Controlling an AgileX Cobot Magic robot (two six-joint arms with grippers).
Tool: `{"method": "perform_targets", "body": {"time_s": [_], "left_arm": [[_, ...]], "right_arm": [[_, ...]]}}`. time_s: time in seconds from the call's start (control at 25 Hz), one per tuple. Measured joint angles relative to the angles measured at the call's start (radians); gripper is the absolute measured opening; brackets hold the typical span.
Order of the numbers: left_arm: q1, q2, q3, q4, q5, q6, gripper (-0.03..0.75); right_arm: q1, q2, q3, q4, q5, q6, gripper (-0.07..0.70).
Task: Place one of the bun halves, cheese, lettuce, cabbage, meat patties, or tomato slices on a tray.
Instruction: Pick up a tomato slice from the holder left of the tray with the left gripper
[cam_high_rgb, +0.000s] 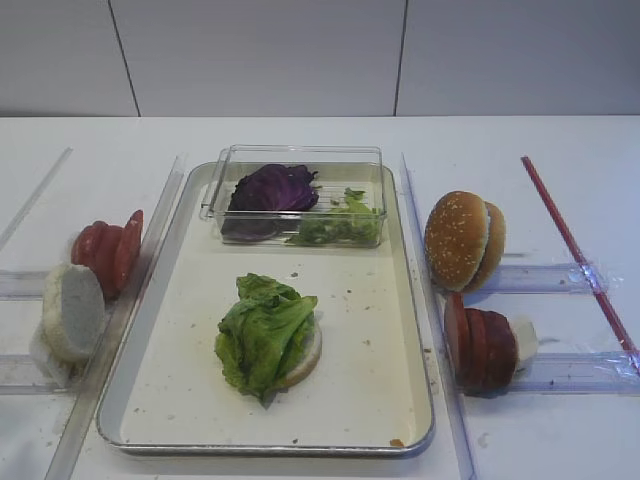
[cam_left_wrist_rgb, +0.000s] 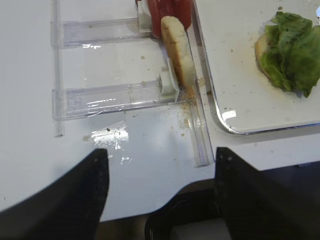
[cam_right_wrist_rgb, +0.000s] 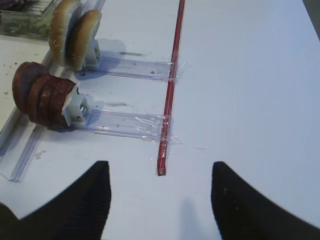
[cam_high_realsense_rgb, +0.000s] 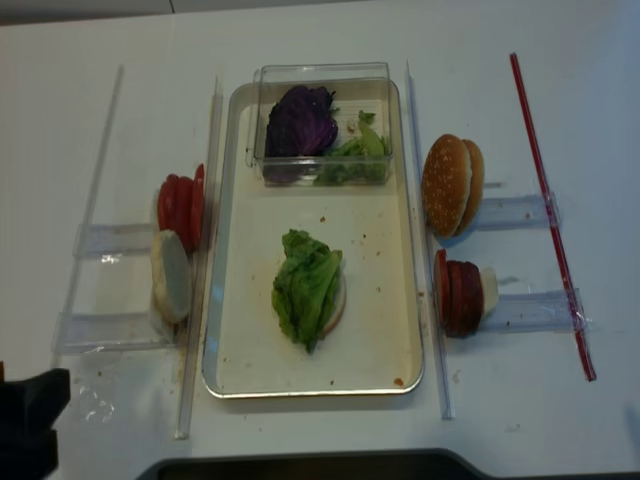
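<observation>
With both end effectors released, left (cam_left_wrist_rgb: 157, 187) and right (cam_right_wrist_rgb: 157, 192), we next reach for the bun half at lower left, lettuce (cam_high_rgb: 262, 331) already on the tray (cam_high_rgb: 190, 400).

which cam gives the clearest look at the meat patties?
Right wrist: the meat patties are close, showing separate discs standing on edge against a white pusher. The realsense and exterior high views show them smaller, right of the tray. The left wrist view misses them.
</observation>
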Motion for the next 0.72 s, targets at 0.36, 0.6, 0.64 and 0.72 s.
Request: {"method": "perform_targets", "body": {"time_s": [0.36,0.6,0.64,0.72], "left_arm": [[-0.046,0.239,-0.140,0.000,0.002,0.020,0.420],[-0.046,0.411,-0.237,-0.010,0.030,0.041,0.420],[-0.046,0.440,-0.251,-0.020,0.032,0.052,0.420],[-0.046,0.490,-0.285,-0.048,0.035,0.075,0.420]], "right_arm": [[0.000,0.000,0.000,0.000,0.000,0.000,0.457],[0.000,0.000,0.000,0.000,0.000,0.002,0.457],[0.000,0.000,0.000,0.000,0.000,0.002,0.457],[0.000,0.000,0.001,0.000,0.000,0.002,0.457]]}}
